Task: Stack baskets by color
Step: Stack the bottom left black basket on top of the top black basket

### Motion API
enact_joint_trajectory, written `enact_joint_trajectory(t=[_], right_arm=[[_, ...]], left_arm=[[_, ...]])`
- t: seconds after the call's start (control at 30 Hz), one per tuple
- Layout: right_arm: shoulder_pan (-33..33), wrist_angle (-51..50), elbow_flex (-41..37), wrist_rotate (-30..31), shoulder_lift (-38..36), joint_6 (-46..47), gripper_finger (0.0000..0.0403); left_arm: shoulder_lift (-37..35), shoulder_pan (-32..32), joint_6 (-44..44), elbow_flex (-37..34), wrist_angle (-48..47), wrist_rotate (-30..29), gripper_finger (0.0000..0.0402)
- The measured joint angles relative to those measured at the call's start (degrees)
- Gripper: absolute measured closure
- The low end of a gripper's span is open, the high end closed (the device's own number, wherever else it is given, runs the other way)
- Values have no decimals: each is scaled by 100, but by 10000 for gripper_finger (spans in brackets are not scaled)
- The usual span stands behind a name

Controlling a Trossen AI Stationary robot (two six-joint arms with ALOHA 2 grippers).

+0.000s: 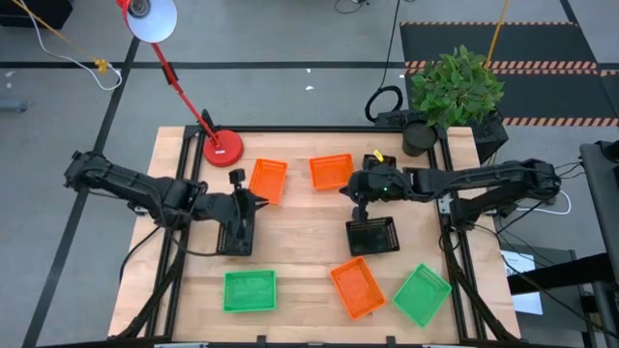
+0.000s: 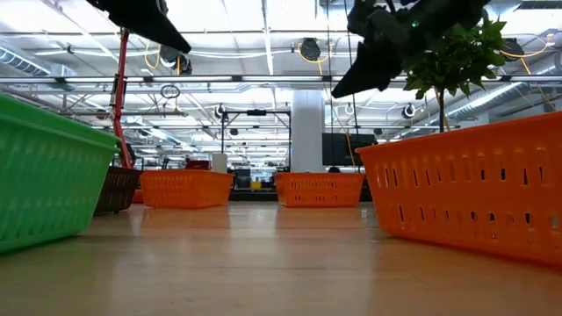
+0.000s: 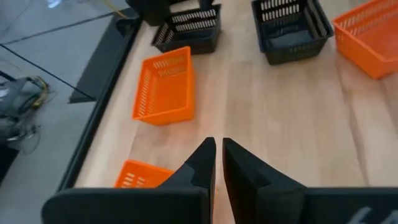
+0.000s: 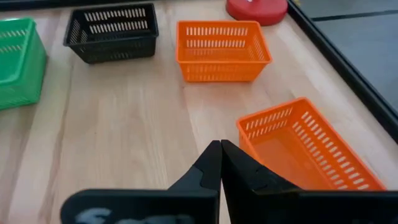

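Note:
Baskets stand singly on the wooden table. Orange baskets sit at the far middle (image 1: 268, 180) (image 1: 332, 172) and near the front (image 1: 358, 288). Green baskets (image 1: 250, 290) (image 1: 422, 294) sit along the front edge. Black baskets (image 1: 235, 235) (image 1: 373, 235) sit mid-table. My left gripper (image 3: 217, 163) hangs above the table beside the left orange basket, its fingers shut to a narrow slit on nothing. My right gripper (image 4: 219, 160) hangs shut and empty over the boards beside the other far orange basket (image 4: 311, 149). A third black basket (image 3: 189, 28) stands under the right arm.
A round red lamp base (image 1: 223, 148) stands at the table's far left, its pole leaning away from the table. A potted plant (image 1: 455, 87) stands at the far right corner. Bare boards lie in the table's middle (image 1: 300, 242).

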Motion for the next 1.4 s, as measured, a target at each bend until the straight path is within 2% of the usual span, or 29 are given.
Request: enact_joint_trajectory(t=[0.47,0.7,0.83,1.07,1.2,1.4], right_arm=[[11,-23,49,-6,271,308,403],[75,-20,49,-13,269,314,403],[180,-18,48,-15,269,228,403],[258,102,48,-8,269,-62,403],[288,-69,48,-13,269,-201,403],[290,-89,46,-15,269,-356,403]], left_arm=[[13,335,-264,-69,-34,66,371],[17,465,-616,-471,-46,469,369],[17,570,-909,-658,-48,718,347],[20,623,-1308,-776,-98,747,286],[20,546,-1842,-776,-599,939,269],[20,213,-3058,-778,-1662,1214,266]])
